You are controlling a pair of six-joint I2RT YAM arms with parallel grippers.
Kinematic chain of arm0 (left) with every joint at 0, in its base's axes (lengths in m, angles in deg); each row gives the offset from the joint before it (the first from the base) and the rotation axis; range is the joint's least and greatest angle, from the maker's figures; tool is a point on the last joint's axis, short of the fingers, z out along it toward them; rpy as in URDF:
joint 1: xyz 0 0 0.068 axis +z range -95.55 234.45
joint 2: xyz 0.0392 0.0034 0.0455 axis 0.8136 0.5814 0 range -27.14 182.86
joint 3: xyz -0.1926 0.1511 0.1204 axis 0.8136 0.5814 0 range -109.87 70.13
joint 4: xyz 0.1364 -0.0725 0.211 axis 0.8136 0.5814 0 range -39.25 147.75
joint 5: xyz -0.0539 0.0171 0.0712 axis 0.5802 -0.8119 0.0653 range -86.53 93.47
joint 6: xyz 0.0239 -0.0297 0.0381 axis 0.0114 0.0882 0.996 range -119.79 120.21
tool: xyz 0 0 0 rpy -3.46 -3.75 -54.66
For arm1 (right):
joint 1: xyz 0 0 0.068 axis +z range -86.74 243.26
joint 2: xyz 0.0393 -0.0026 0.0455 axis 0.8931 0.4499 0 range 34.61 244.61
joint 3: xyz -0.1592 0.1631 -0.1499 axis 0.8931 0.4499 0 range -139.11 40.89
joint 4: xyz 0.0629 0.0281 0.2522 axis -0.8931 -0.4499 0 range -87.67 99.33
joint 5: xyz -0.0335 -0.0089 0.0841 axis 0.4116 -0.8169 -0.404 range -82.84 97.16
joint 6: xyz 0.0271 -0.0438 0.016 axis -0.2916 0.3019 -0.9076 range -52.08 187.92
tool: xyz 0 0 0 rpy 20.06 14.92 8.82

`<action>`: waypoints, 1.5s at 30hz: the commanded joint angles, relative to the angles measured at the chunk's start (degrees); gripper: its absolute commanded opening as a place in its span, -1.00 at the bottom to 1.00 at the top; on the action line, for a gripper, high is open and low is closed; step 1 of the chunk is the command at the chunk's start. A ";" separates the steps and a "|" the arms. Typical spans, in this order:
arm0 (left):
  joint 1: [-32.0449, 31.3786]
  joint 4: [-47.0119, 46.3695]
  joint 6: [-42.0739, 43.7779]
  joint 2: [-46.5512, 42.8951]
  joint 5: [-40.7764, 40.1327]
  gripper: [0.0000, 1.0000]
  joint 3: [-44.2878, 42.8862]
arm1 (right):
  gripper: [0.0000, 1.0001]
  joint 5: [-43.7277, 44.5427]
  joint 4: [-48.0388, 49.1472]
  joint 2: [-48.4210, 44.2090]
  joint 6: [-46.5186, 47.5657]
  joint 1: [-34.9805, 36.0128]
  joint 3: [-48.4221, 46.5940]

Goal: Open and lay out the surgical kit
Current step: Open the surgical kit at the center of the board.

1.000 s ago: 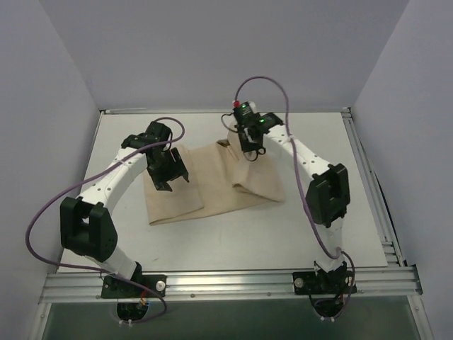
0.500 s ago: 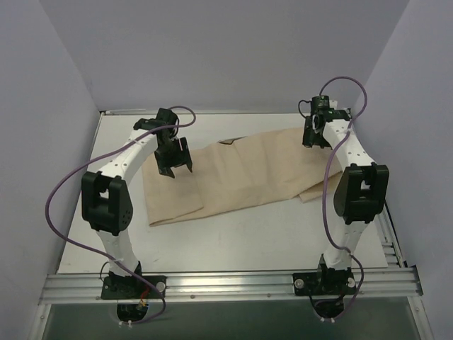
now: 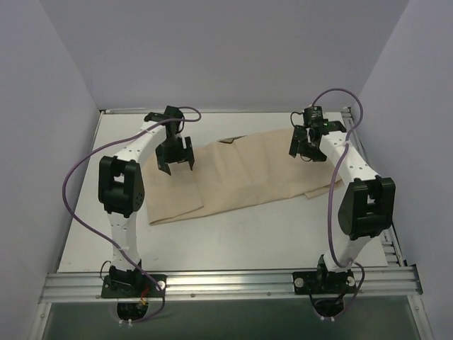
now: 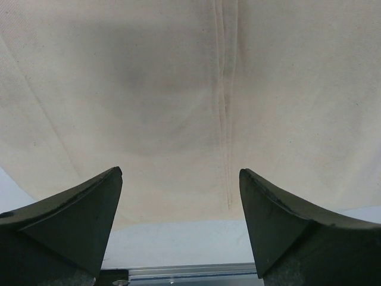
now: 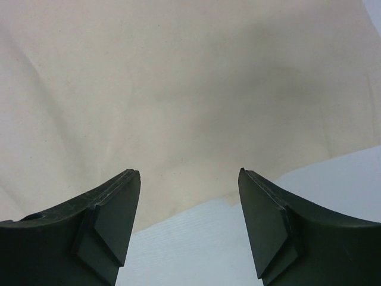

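The surgical kit shows as a large beige cloth wrap [image 3: 241,177] spread across the back half of the table, with a folded part at its left end and a creased edge at its right. My left gripper [image 3: 177,167] hangs open over the wrap's left back part, and the left wrist view looks past the gripper [image 4: 178,173] onto the cloth [image 4: 149,89] and a stitched seam [image 4: 225,119]. My right gripper [image 3: 302,154] stands open over the wrap's right end; in the right wrist view nothing lies between the gripper [image 5: 189,173] and the cloth [image 5: 178,77].
The white table [image 3: 248,241] is bounded by an aluminium rail [image 3: 226,283] at the near edge and another rail [image 3: 368,177] along the right side. Lilac walls close in the left, back and right. Purple cables loop off both arms.
My right gripper carried a cloth flap out to the right, then opened and let it go; the wrap now lies spread wide. The left gripper drew back slightly and opened wider.
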 commanded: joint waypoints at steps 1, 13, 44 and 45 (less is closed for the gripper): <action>-1.85 1.78 -0.51 0.30 -2.54 0.79 -4.17 | 0.34 -5.24 1.50 -4.09 -1.47 -0.41 2.92; -5.11 11.00 -1.13 14.18 -15.81 0.71 -15.51 | 0.31 -8.32 1.42 -5.15 -2.17 -0.76 1.60; 1.83 9.33 5.20 3.55 -14.77 -0.79 -17.44 | 0.28 -10.96 1.95 -3.22 -0.06 -0.23 2.84; 2.71 9.95 5.20 3.38 -14.77 -0.85 -17.62 | 0.28 -11.13 1.78 -3.22 -0.06 -0.23 2.84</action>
